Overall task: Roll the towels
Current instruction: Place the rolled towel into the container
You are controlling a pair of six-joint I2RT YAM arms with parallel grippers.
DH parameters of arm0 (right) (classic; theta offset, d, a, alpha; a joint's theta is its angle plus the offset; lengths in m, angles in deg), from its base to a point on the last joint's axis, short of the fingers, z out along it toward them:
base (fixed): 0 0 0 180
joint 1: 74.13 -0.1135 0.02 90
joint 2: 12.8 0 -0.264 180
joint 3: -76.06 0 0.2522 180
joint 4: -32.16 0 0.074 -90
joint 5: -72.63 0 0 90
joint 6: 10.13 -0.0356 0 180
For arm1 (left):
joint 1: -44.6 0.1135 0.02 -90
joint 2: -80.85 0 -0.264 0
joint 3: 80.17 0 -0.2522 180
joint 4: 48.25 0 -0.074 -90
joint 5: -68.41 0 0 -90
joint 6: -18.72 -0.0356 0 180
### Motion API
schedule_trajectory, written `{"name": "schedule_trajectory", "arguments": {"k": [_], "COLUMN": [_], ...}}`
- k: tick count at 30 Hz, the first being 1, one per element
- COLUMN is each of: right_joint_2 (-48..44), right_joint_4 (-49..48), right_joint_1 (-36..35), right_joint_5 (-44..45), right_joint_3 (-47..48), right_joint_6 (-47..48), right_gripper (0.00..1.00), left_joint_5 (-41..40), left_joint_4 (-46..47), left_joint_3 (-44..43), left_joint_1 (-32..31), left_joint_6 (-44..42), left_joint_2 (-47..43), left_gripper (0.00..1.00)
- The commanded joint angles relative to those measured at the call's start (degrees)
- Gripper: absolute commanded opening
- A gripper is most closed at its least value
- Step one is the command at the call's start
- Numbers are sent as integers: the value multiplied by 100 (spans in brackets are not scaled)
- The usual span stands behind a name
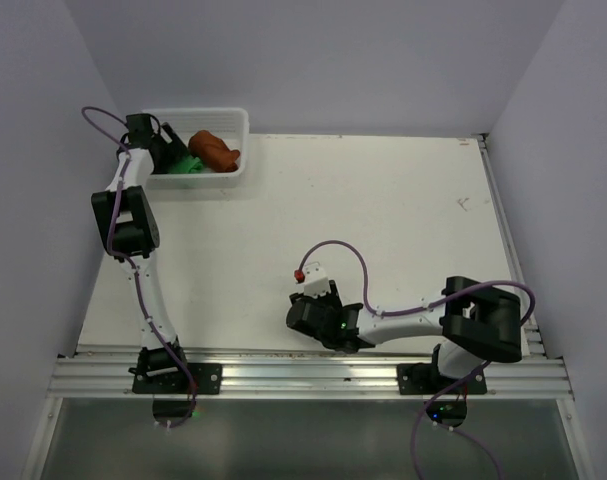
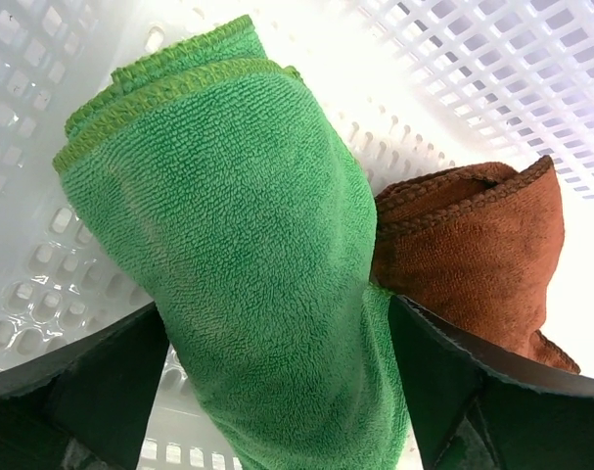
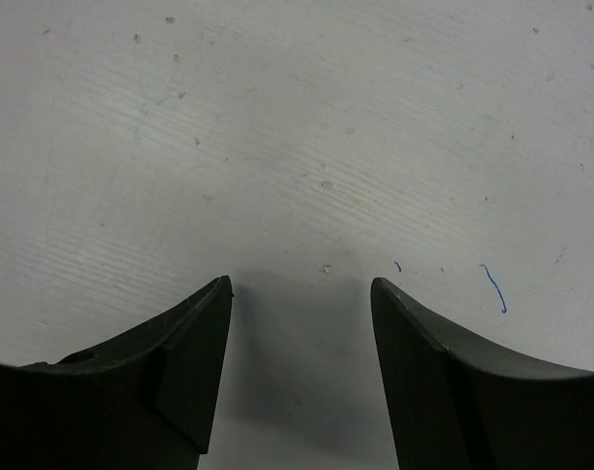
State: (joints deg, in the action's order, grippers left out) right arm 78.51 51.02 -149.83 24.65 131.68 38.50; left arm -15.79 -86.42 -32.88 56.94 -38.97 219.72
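Note:
The bright green towel (image 2: 238, 245), rolled up, lies in the white mesh basket (image 2: 492, 69), and the rust-brown towel (image 2: 473, 255) is bunched against its right side. My left gripper (image 2: 277, 305) straddles the green roll with its jaws spread wide, open. From above, the left gripper (image 1: 168, 150) reaches into the basket (image 1: 233, 120) at the table's far left, with the green towel (image 1: 186, 163) and the brown towel (image 1: 213, 150) inside. My right gripper (image 1: 305, 318) hovers low over the bare table near the front, open; in the right wrist view the right gripper (image 3: 301, 284) holds nothing.
The white table (image 1: 383, 220) spreads right of the basket. Grey walls close in the left, back and right sides. An aluminium rail (image 1: 303, 375) runs along the near edge under both arm bases.

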Motion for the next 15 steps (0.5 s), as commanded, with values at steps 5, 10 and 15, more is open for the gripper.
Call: {"name": "schedule_trajectory", "arguments": {"k": [5, 10, 15], "right_joint_2": [-104, -201, -218], "right_joint_4": [-264, -343, -28], "right_joint_1": [248, 547, 819], "right_joint_5": [-272, -651, -976], "right_joint_3": [208, 208, 576], "right_joint_6": [137, 295, 515], "right_gripper": [63, 63, 65], "left_joint_5": [0, -88, -18], "left_joint_4": [243, -99, -65], "left_joint_3": [-207, -672, -384], "left_joint_1": [58, 67, 49], "left_joint_6": [-366, -603, -543], "left_joint_2": [-817, -1010, -1475], "left_gripper": [99, 100, 100]}}
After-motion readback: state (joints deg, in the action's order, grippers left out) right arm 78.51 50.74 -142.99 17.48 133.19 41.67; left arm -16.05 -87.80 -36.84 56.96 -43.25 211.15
